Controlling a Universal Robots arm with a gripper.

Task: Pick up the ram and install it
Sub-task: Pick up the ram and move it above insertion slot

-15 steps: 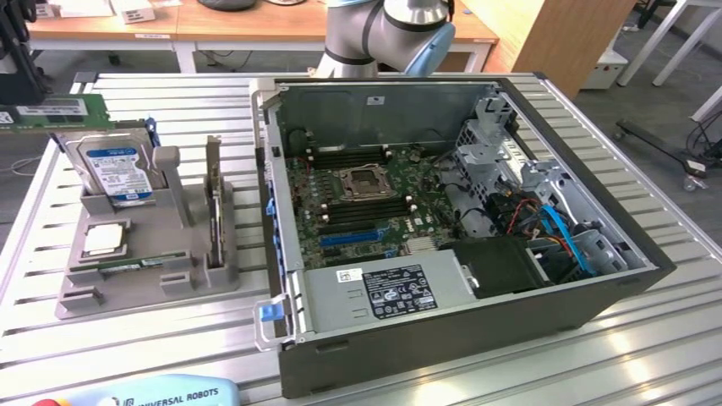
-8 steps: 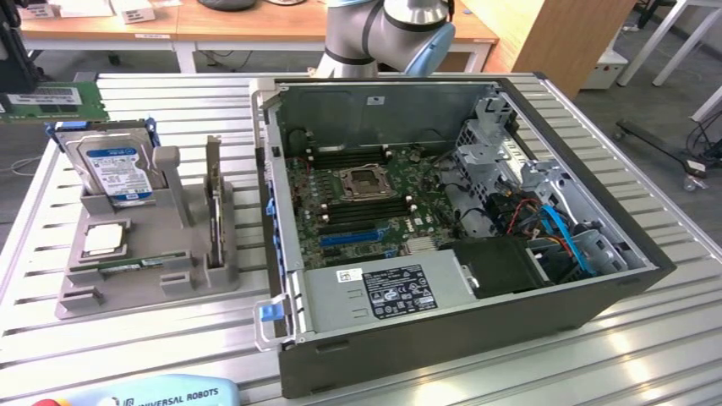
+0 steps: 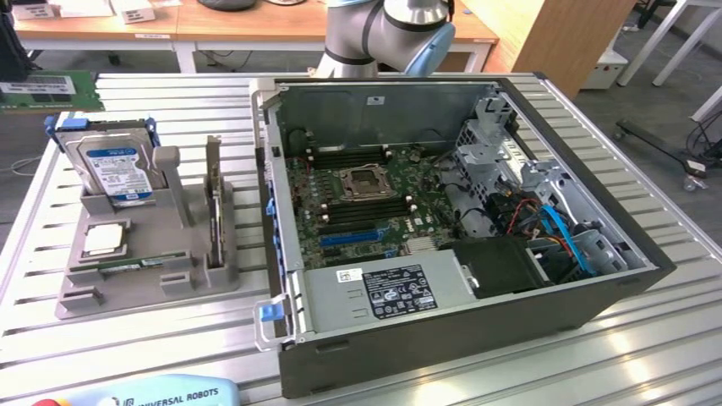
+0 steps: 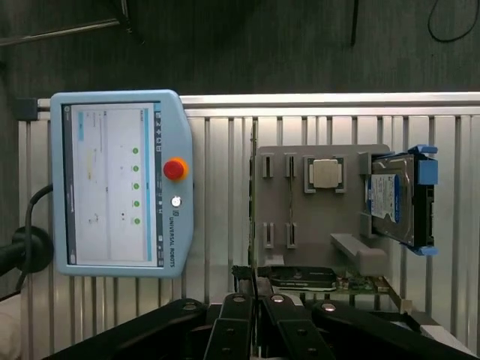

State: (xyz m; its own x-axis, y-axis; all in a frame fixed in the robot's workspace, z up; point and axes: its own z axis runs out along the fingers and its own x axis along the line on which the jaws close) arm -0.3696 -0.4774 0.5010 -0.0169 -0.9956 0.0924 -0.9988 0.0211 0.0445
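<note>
wrist view: one gripper point(image 4: 252, 285), its two black jaws closed on the ram, a thin stick seen edge-on, hangs over the slatted table point(image 4: 217, 195) beside the grey fixture point(image 4: 259, 199). it is nearest the one card point(image 4: 300, 278) standing on edge along that fixture's side. on the fixture there are also one silver-blue hard drive point(image 4: 397, 196) propped upright and one square silver processor chip point(image 4: 324, 174) in its pocket. one teach pendant point(image 4: 120, 184) with a lit screen and a red button lies on the slats by the table's edge. in the exterior view, another ram point(image 3: 138, 265), a single green stick, lies in the holders at the fixture's end nearest the camera, just in front of the processor chip, toward the table's corner on the exterior view's left. one open computer case point(image 3: 451, 211) fills the table's middle, well apart from the ram, and the one arm point(image 3: 384, 25) rises behind its far edge. the ram in the jaws, a green board point(image 3: 46, 91) with a white label, shows past the table's far corner on the exterior view's left.
</note>
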